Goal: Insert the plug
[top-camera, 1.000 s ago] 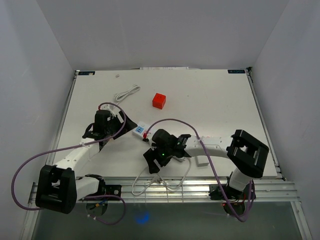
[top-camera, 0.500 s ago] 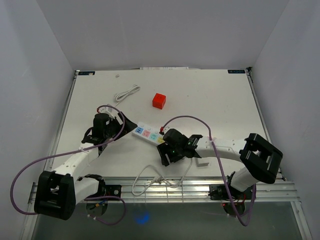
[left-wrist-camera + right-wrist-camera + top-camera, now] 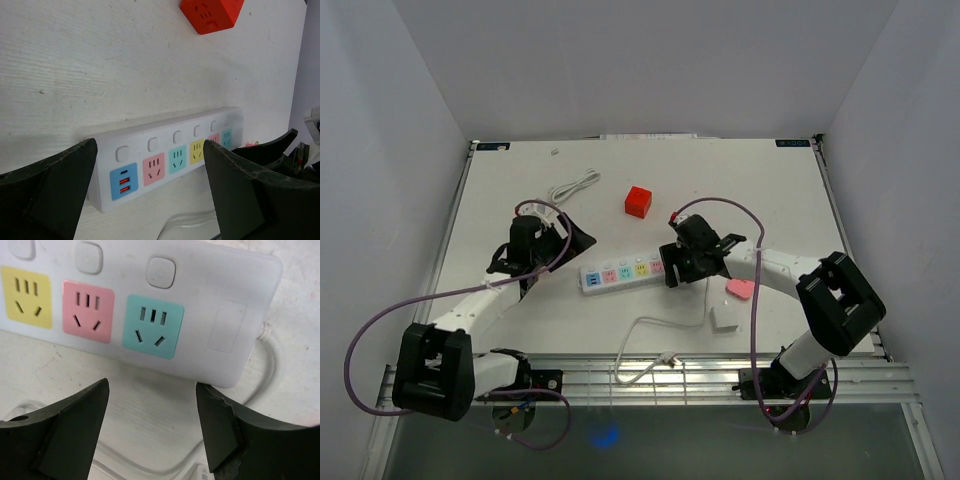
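Power strip (image 3: 620, 273), cord end hidden under the wide-open right end effector (image 3: 671, 268), faces an even wider left end effector (image 3: 150, 147).

White plastic power strip with pastel sockets (image 3: 170, 160): smooth, satin sheen. Red plastic cube adapter (image 3: 212, 12): smooth, slightly glossy. White desk (image 3: 100, 60): matt, fine wood-like grain, small specks. Left pincer (image 3: 150, 147) fingers (image 3: 245, 195): black plastic, matt, rough edges. White strip cable (image 3: 271, 360): smooth rubbery sheath.
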Controlling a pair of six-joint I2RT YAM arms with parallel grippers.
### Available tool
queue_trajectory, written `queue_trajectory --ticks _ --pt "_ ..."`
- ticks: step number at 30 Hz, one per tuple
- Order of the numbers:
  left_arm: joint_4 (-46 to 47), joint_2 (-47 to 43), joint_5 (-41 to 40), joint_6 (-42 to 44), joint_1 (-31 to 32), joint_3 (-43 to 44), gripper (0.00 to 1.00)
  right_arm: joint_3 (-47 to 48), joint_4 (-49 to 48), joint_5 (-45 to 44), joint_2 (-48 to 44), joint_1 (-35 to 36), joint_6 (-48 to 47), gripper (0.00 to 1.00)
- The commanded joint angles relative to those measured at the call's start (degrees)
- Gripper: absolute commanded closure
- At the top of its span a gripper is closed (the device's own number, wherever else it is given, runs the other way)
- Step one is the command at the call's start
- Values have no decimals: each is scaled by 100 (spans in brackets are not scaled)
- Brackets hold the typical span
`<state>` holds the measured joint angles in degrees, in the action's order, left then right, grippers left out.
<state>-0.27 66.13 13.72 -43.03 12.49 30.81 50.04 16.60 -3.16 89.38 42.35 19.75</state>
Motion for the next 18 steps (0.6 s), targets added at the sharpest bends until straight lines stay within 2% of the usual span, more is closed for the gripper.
queue_trajectory --ticks 1,2,6,11,13,15,18 --pt "-218 259 -237 127 17 671 2 471 -130 254 27 -77 -533 23" --pt "-393 339 -281 241 17 820 2 480 -192 541 -17 -78 -646 23" --pt "-544 681 -641 444 17 1409 2 393 -394 580 -377 -95 -911 22" --pt "-26 1252 -211 734 77 1638 2 15 -989 342 -904 -227 -894 21" --pt "-130 1611 -552 935 253 2024 2 -292 -1263 133 -1221 -236 -771 20" --pt "-481 1937 -1279 1094 666 2480 2 -459 -1527 -272 -1484 -262 -648 20" --pt "-790 2597 -1284 1358 939 3219 2 -714 -1738 -563 -1809 -297 -551 19"
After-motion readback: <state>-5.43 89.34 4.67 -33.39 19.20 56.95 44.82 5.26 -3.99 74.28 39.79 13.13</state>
